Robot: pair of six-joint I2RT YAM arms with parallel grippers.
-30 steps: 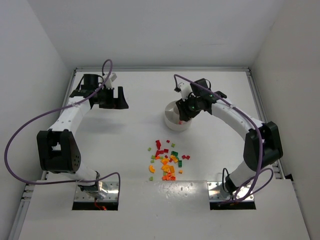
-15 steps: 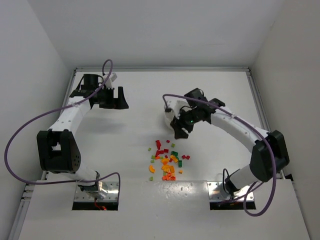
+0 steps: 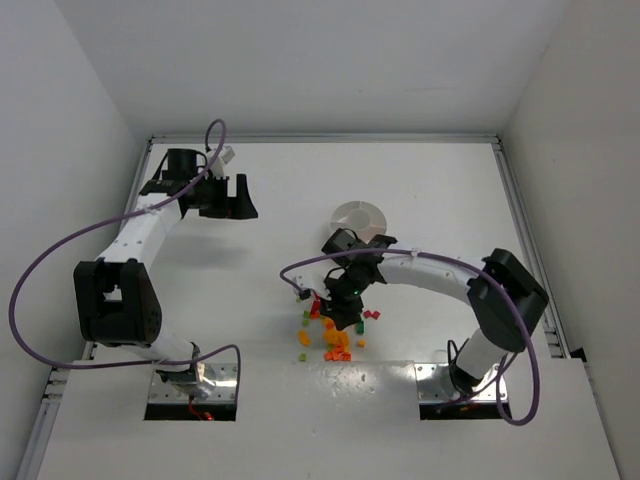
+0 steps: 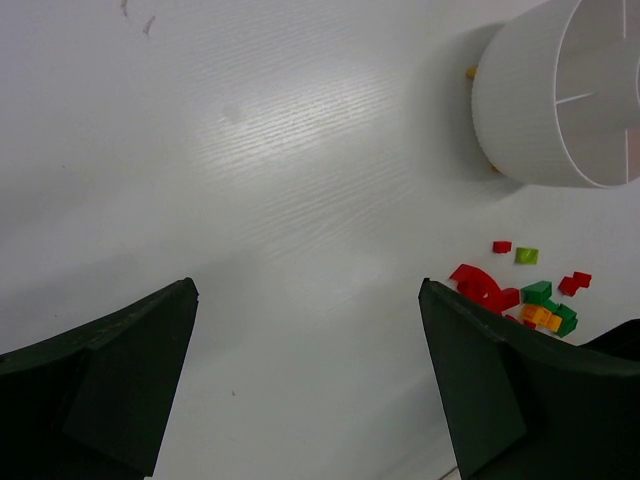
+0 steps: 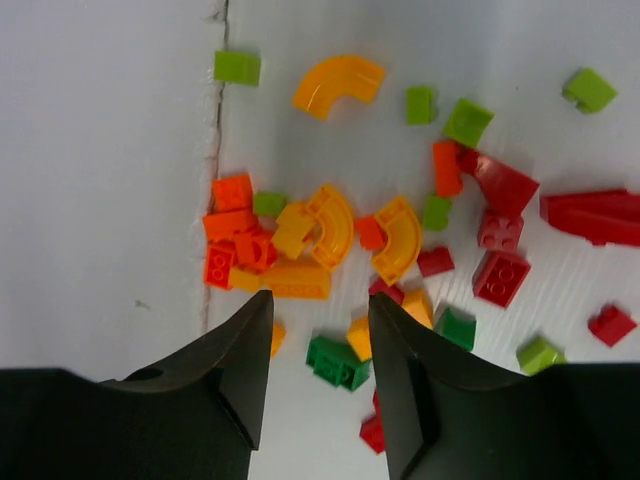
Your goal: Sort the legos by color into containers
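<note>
The work surface was a white table [image 3: 250, 300], smooth with a faint sheen. Plain white walls [image 3: 300, 70] boxed it in on three sides, and metal rails [image 3: 520, 230] ran along its side edges. At the near edge both arms stood on metal plates [image 3: 215, 375]. A thin seam [image 5: 216, 120] crossed the tabletop just ahead of them.

Beyond the seam, near the centre, lay the bricks [image 5: 330, 235]. They formed a loose heap of small studded pieces in red, orange, yellow and green. Several were curved yellow-orange arcs, and a few green and red strays lay at the fringe. Some orange ones lay just beside the seam.

The right gripper [image 5: 318, 300] hung directly over the heap, pointing down. Its jaws stood a narrow gap apart with nothing gripped between them.

At about 12 o'clock from the heap, and apart from it, stood the dish [image 4: 520, 110]. It was round, white and straight-walled, split by thin inner walls into wedge compartments. Its contents could not be made out. A tiny yellow piece [image 4: 470, 72] sat against its outer wall.

At 9 o'clock from the dish, well apart, the left gripper [image 4: 307, 290] hovered over bare table. Its jaws were spread wide and empty.
</note>
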